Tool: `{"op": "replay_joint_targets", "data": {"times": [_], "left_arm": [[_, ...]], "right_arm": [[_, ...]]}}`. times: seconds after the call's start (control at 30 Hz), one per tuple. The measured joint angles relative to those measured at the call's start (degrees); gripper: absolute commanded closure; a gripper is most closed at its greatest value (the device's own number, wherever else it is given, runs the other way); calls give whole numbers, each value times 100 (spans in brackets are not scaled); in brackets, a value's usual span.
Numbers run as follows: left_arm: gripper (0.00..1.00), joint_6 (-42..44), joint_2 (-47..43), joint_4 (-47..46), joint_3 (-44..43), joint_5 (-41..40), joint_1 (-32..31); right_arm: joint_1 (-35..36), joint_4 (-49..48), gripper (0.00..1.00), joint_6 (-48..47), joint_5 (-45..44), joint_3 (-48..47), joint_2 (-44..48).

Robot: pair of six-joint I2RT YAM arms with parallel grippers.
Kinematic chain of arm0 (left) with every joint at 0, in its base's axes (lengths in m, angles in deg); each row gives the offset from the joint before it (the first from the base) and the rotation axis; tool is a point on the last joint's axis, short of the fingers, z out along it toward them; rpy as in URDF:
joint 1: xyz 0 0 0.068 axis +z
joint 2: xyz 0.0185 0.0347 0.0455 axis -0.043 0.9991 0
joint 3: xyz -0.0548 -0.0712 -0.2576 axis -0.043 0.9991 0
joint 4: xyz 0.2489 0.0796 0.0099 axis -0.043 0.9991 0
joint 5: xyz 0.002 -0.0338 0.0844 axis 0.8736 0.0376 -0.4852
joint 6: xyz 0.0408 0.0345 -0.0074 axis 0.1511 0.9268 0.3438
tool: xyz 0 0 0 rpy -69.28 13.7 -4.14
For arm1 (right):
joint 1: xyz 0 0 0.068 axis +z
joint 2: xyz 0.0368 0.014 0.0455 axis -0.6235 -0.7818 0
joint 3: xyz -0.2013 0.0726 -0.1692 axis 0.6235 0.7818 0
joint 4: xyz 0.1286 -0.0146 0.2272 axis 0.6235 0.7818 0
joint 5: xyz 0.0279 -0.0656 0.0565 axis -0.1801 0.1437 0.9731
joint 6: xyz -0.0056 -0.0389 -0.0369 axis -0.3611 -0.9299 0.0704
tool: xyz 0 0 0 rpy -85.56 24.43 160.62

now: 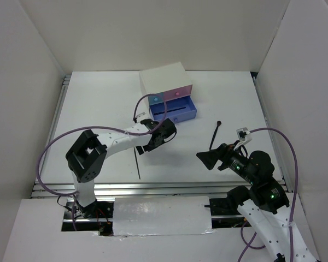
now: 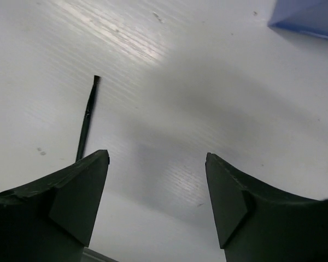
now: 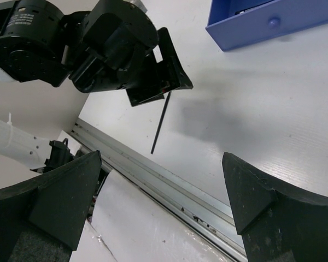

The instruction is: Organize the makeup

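While the table (image 1: 98, 109) carried the white box (image 1: 163, 79) at its far side, blue drawer (image 1: 175, 112) pulled out, the left gripper (image 2: 157, 158) and right gripper (image 3: 161, 157) hung spread wide and empty. One thin black stick (image 1: 138, 166) lay just beside the left gripper, and a second black stick (image 1: 215, 135) lay near the right gripper.

blue drawer (image 2: 311, 19) cut off, black stick (image 2: 86, 123) partly hidden

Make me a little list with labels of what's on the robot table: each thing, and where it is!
left gripper: open, empty, above the table
thin black stick: lying flat, just outside the left gripper's fingers
right gripper: open, empty
second black stick: lying near the right gripper
white box: far side of the table
pink drawer: shut
blue drawer: pulled open
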Motion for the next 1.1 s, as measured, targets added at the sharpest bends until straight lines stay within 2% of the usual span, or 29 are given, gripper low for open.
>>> {"op": "replay_joint_targets", "data": {"times": [0.13,0.3,0.4,0.53,0.63,0.73,0.77,0.87,0.97,1.1], "left_arm": [[12,214,-461,153,400,-201,59],[12,682,-1397,120,1237,-201,315],[13,960,-1624,-33,1674,-144,507],[22,1443,-1687,-474,2264,157,774],[25,1779,-1674,-920,2605,529,1010],[34,2024,-1565,-1370,2798,916,1220],[39,2046,-1521,-1458,2802,1010,1270],[42,2149,-1447,-1779,2798,1211,1338],[54,2201,-1351,-1934,2741,1325,1412],[57,2295,-1283,-2076,2750,1425,1534]], "right_arm": [[0,24,0,-17,0,0,0],[0,0,0,-11,37,31,0],[0,-2,0,-7,55,72,0],[0,-4,0,17,74,85,0],[0,-17,0,55,98,98,0],[0,-20,0,83,101,107,0],[0,-20,0,90,101,107,0],[0,-17,0,94,98,107,0],[0,-20,0,98,98,109,2],[0,-20,0,114,98,149,55]]}}
